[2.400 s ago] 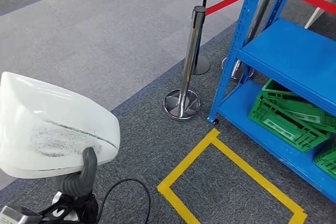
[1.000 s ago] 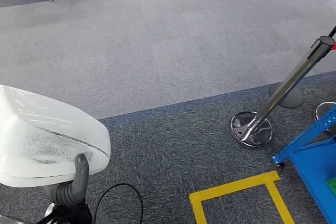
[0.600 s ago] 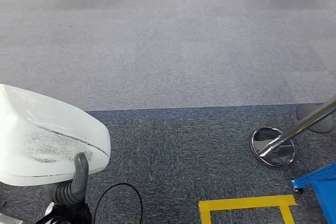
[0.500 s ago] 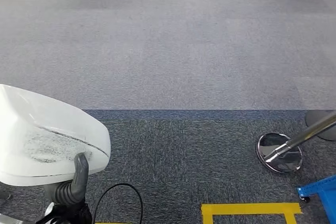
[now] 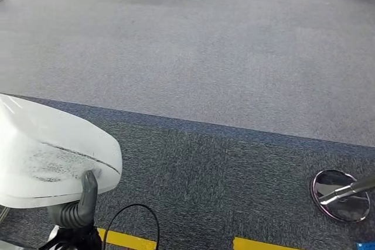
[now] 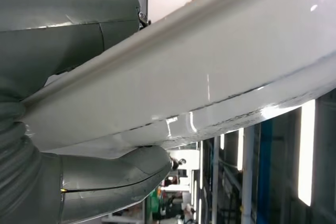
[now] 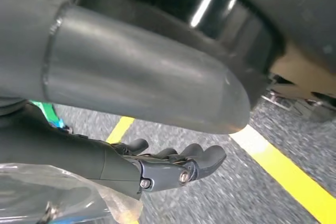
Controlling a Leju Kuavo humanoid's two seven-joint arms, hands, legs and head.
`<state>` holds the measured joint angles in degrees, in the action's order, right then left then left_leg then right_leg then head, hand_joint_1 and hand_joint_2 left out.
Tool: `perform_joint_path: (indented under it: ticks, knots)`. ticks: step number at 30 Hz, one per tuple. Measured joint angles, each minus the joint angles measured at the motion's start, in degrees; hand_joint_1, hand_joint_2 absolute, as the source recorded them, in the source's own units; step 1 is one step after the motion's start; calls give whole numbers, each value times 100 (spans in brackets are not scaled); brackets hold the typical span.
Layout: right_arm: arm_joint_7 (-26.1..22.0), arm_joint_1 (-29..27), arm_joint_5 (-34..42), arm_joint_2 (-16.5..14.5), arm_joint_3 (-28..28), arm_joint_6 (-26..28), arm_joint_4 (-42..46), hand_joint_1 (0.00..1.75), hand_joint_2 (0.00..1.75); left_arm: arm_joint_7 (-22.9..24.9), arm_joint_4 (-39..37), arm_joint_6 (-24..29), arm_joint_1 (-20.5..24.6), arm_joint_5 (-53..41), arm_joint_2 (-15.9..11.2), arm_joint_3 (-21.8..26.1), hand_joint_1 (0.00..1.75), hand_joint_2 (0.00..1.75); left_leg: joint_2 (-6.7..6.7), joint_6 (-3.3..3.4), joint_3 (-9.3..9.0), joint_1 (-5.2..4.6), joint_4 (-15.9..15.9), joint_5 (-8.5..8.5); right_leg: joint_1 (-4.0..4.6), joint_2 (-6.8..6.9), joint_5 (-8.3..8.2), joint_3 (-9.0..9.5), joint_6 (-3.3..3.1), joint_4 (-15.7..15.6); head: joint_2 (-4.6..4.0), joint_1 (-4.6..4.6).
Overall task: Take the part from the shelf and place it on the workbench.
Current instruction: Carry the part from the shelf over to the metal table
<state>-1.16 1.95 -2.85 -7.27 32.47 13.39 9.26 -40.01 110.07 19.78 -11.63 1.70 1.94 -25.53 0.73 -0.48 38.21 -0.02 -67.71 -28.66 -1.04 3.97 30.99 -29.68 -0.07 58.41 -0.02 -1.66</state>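
White shell part [image 5: 48,153] stays gripped by the left hand [image 5: 82,206]; right hand [image 7: 166,169] hangs empty, fingers loosely extended. The camera has turned left; the chrome stanchion base [image 5: 340,194] sits further right.

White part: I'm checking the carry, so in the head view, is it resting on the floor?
No. The white part is up off the carpet, gripped by the left robot hand.

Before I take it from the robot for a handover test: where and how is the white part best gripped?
Probably by the free end of the white part, coming from the robot's left. The left hand already holds its underside edge, thumb on the speckled face. The shell is broad, smooth and glossy, so clasp its rim from both faces rather than pinching the flat.
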Motion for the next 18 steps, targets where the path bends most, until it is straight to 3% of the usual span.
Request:
perform_joint_path:
  ticks: [2, 3, 4, 6, 8, 10, 11, 12, 13, 14, 16, 18]
  knots:
    - [-10, 7, -4, -10, 2, -1, 1, 0, 0, 11, 0, -6, 17, -10, -1, -1, 175, 175, 299, 86, -331, -79, 658, 207, 29, 119, 51, 44, 53, 3, 0, -1]
    - [-14, 9, -8, -16, 3, -1, 1, 0, 0, 17, 0, -11, 25, -19, -1, -1, 175, 175, 397, 118, -394, -115, 802, 211, 41, 179, 71, 59, 84, 1, 0, -2]
    - [-15, 12, -12, -19, 4, -1, 1, 0, 0, 22, 0, -15, 29, -28, -1, -1, 175, 175, 394, 136, -398, -138, 832, 184, 53, 246, 86, 75, 113, -8, 0, -3]
    - [-16, 29, -20, -24, 5, 3, 4, 0, 0, 21, 0, -20, 22, -54, 0, 1, 175, 175, 246, 174, -402, -113, 883, 200, 52, 317, 131, 124, 163, -24, 0, -3]
    - [-25, 47, -20, -27, 5, 8, 8, 0, 0, 20, -1, -14, 30, -84, 6, -1, 175, 175, 107, 223, -437, -68, 948, 228, 45, 65, 322, 28, 202, 232, -1, 29]
    - [-31, 52, -18, -27, 5, 7, 10, 0, 0, 20, -6, -4, 46, -105, 11, -3, 175, 175, -29, 257, -450, -51, 962, 232, 37, -278, 657, -341, 214, 956, -2, 70]
    - [-31, 50, -15, -27, 5, 6, 10, 0, 0, 20, -11, -1, 49, -111, 12, -4, 175, 175, -106, 265, -451, -52, 960, 228, 37, -350, 775, -555, 216, 1332, -2, 80]
    - [-31, 45, -11, -27, 5, 5, 10, 0, 0, 21, -18, 2, 47, -111, 12, -4, 175, 175, -188, 269, -457, -54, 958, 224, 38, -376, 795, -708, 216, 1554, -1, 80]
    - [-33, 44, -8, -27, 5, 5, 10, 0, 0, 21, -24, 2, 46, -111, 11, -4, 175, 175, -273, 269, -465, -55, 955, 222, 38, -388, 688, -763, 216, 1552, -2, 80]
    - [-33, 49, -3, -27, 5, 5, 10, 0, 0, 21, -29, 2, 44, -111, 11, -4, 175, 175, -363, 263, -478, -53, 950, 217, 35, -410, 470, -707, 213, 1318, -1, 81]
    - [-33, 55, 6, -26, 5, 3, 9, 0, 0, 17, -34, 0, 51, -114, 11, -4, 175, 175, -526, 231, -490, -50, 924, 195, 8, -634, 17, -427, 208, 546, -1, 83]
    - [-42, 54, 10, -25, 5, -1, 8, 0, 0, 8, -34, -14, 73, -133, 11, -5, 175, 175, -662, 180, -456, -41, 887, 187, -15, -870, -116, -209, 194, 89, -1, 79]
